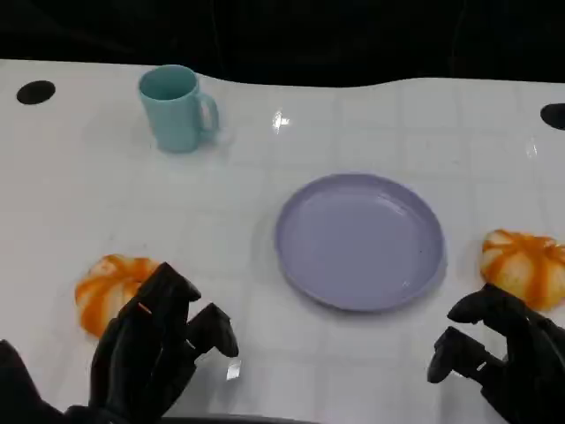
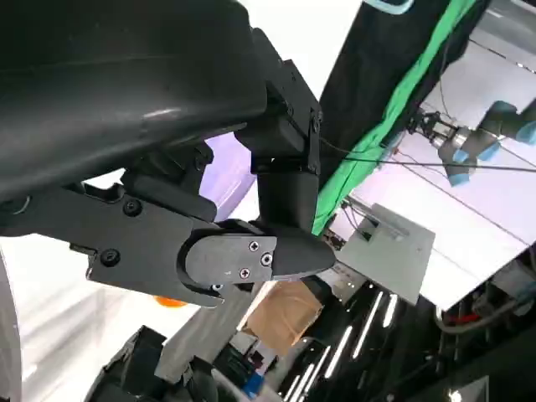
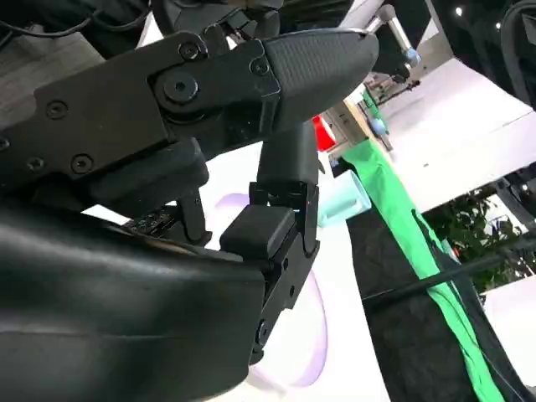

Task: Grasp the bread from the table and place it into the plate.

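Seen from the head cam, a white table (image 1: 265, 291) set for a bread-to-plate job. Far left, an orange-and-white bread roll (image 1: 108, 289) lies on the tabletop, w/ the robot's left hand (image 1: 154, 349) just beside it at lower left, fingers only slightly apart and holding nothing; whether a fingertip touches the roll can't be told. Behind, toward the far edge, a teal mug (image 1: 177, 108) stands upright, handle to the right. At centre, a lavender plate (image 1: 360, 240) sits bare, well apart from both rolls. At right, a second orange-and-white bread roll (image 1: 525, 267) rests on the table near the plate's rim, not on it. Below it, the right hand (image 1: 499, 353) hovers at lower right, fingers curved but apart, nothing in its grasp. Dark backdrop beyond the table's far edge.
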`<state>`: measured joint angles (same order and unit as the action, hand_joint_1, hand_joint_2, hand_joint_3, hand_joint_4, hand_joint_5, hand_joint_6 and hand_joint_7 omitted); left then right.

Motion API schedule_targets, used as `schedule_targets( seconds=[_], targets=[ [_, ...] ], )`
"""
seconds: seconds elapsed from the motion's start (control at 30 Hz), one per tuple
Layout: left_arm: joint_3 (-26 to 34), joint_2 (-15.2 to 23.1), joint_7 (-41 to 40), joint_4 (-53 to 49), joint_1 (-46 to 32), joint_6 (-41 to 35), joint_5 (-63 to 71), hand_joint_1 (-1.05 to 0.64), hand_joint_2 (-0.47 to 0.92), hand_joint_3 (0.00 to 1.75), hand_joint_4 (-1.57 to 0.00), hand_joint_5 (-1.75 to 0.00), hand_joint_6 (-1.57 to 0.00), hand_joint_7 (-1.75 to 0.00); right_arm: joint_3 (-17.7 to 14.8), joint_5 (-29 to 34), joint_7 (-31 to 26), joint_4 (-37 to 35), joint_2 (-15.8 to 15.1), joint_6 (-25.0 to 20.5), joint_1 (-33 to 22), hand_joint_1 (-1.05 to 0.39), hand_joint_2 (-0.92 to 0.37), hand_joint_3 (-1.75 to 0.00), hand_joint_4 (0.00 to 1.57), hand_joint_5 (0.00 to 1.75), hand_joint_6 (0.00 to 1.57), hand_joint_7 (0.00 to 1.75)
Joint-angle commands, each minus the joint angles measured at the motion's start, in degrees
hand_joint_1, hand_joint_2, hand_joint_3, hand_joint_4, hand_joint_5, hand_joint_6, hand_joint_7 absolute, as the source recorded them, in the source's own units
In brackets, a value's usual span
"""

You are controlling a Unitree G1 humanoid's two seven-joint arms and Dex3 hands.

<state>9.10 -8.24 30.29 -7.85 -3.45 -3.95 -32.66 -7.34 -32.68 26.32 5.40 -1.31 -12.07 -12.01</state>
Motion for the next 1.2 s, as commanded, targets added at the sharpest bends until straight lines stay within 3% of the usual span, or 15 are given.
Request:
schedule_targets(
  seconds=[0.03, 0.1, 0.17, 0.27, 0.37, 0.5, 0.67, 0.83, 0.97, 1.2],
  targets=[
    [-1.4, 2.2, 0.9, 2.0, -1.2, 5.1, 4.2, -0.57, 0.92, 0.35, -0.53, -1.56, -0.59, -0.93, -0.5, -0.2, -0.4, 0.6, -0.2, 0.0, -0.6, -0.52, -0.92, -0.19, 0.73, 1.56, 0.81, 1.06],
    [-1.9, 2.4, -0.3, 3.6, -1.8, 5.2, 5.1, -0.54, 0.92, 0.25, -0.55, -1.30, -0.69, -0.50, -0.5, -0.6, -0.7, 1.0, 0.1, -0.5, -0.7, -0.52, -0.92, -0.19, 0.73, 1.56, 0.82, 1.05],
    [-2.9, 2.9, -2.2, 5.0, -2.7, 8.8, 9.5, -0.53, 0.92, 0.17, -0.58, -1.04, -0.72, -0.23, -0.5, -0.7, -0.5, 1.1, 0.2, -0.4, -0.8, -0.51, -0.92, -0.18, 0.73, 1.56, 0.81, 1.05],
    [-4.8, 4.6, -4.7, 7.1, -3.8, 14.6, 17.5, -0.49, 0.92, 0.16, -0.55, -0.86, -0.71, -0.09, -0.4, -0.4, -0.3, 1.1, 0.0, -0.2, -0.8, -0.52, -0.92, -0.18, 0.72, 1.57, 0.81, 1.05],
    [-6.5, 7.7, -7.2, 10.2, -4.6, 17.1, 24.9, -0.45, 0.92, 0.17, -0.47, -0.77, -0.65, -0.03, -0.4, -0.3, -0.3, 1.2, -0.1, -0.3, -0.8, -0.52, -0.92, -0.18, 0.72, 1.57, 0.81, 1.05],
    [-8.3, 13.9, -10.6, 18.5, -5.3, 14.3, 37.3, -0.40, 0.92, 0.14, -0.31, -0.57, -0.48, 0.00, -0.2, 0.0, 0.1, 0.9, 0.0, 0.4, -0.6, -0.52, -0.92, -0.19, 0.73, 1.57, 0.81, 1.05],
    [-9.1, 18.7, -14.5, 23.4, -5.3, 15.1, 47.5, -0.37, 0.92, 0.09, -0.22, -0.44, -0.37, 0.00, -0.1, 0.2, 0.3, 0.7, 0.0, 0.6, -0.6, -0.52, -0.92, -0.20, 0.73, 1.56, 0.81, 1.06],
    [-9.6, 21.7, -17.4, 25.7, -5.4, 15.7, 54.2, -0.39, 0.92, 0.05, -0.21, -0.41, -0.37, 0.00, -0.2, -0.2, 0.8, 0.5, -0.1, 0.4, -0.5, -0.52, -0.92, -0.20, 0.73, 1.56, 0.81, 1.07],
    [-10.5, 27.1, -16.4, 31.1, -5.7, 11.5, 68.4, -0.45, 0.92, 0.06, -0.14, -0.34, -0.32, 0.00, -0.1, 0.1, -0.1, 1.0, 0.0, -0.1, -0.5, -0.53, -0.92, -0.18, 0.74, 1.56, 0.81, 1.07],
    [-13.5, 31.2, -14.8, 34.8, -4.6, 5.7, 86.9, -0.50, 0.92, 0.03, -0.08, -0.23, -0.27, 0.00, -0.1, -0.1, -0.2, 1.0, 0.0, -0.3, -0.5, -0.52, -0.92, -0.17, 0.73, 1.55, 0.81, 1.06]
  ],
)
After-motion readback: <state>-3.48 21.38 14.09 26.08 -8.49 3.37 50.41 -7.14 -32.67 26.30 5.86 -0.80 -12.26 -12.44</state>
